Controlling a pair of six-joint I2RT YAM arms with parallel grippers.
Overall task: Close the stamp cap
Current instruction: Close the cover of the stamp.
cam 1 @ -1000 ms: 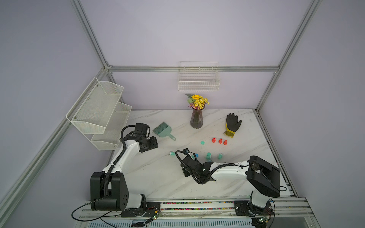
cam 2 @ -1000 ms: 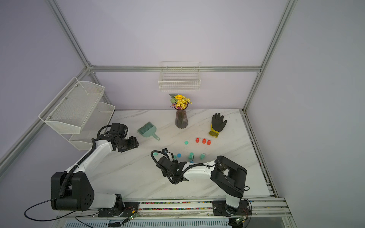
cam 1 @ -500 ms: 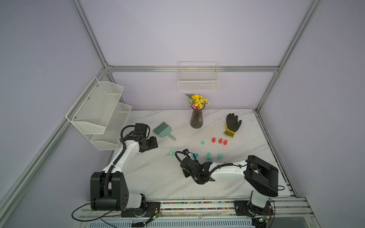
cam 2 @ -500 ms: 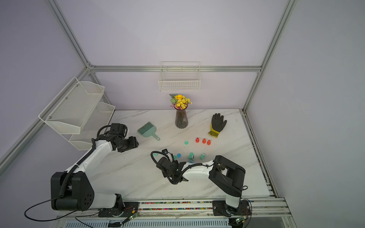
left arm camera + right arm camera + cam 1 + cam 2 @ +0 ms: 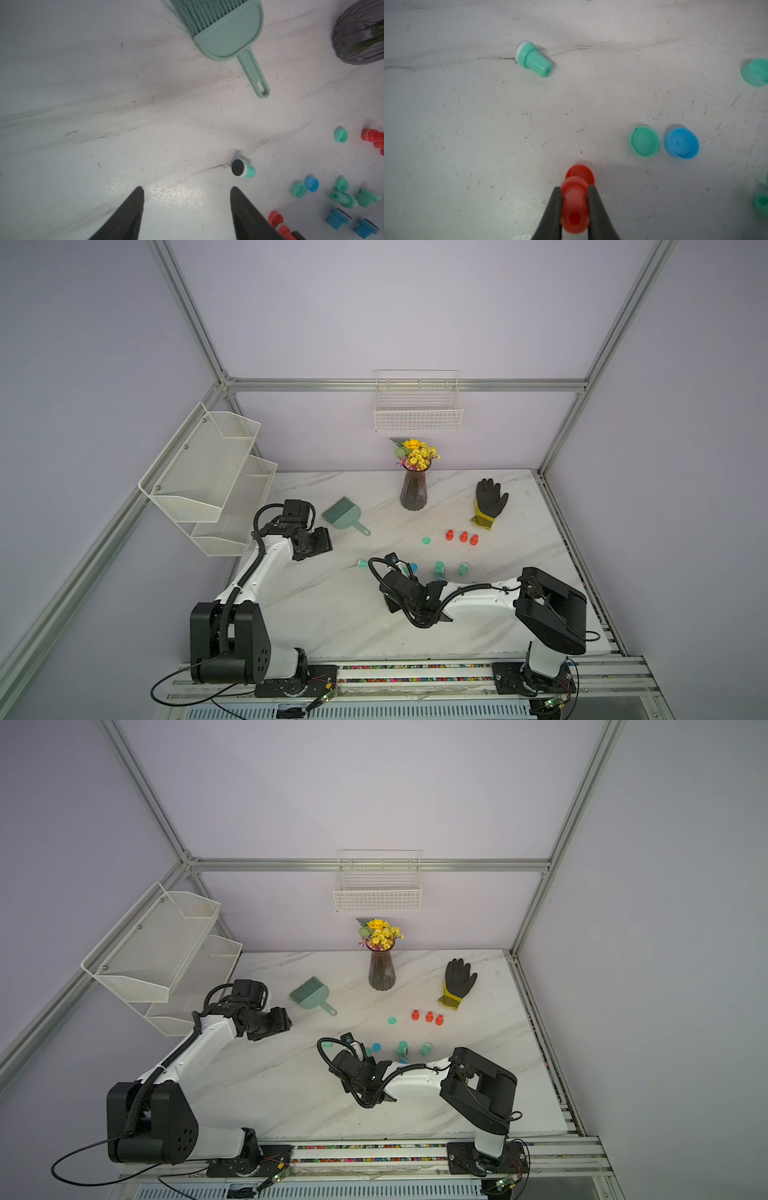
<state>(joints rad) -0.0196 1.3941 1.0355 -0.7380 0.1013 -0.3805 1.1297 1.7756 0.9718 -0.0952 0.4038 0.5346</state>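
My right gripper [image 5: 574, 188] is shut on a red stamp [image 5: 574, 207], held by its handle. The stamp's lower end sits over a red cap [image 5: 580, 173] that lies open side up on the table. In both top views the right wrist [image 5: 409, 589] hides this stamp and cap. My left gripper [image 5: 187, 188] is open and empty, hovering over bare table near the brush [image 5: 343, 514]. A green stamp [image 5: 532, 59] lies on its side between the two arms, its dark pad uncovered [image 5: 238, 167].
A loose green cap [image 5: 644, 141] and a blue cap [image 5: 681, 143] lie beside the red one. More green and blue stamps [image 5: 439, 568] and three red ones [image 5: 461, 536] stand further right. Vase [image 5: 413, 489], glove [image 5: 488, 502] and wire racks [image 5: 208, 472] stand behind.
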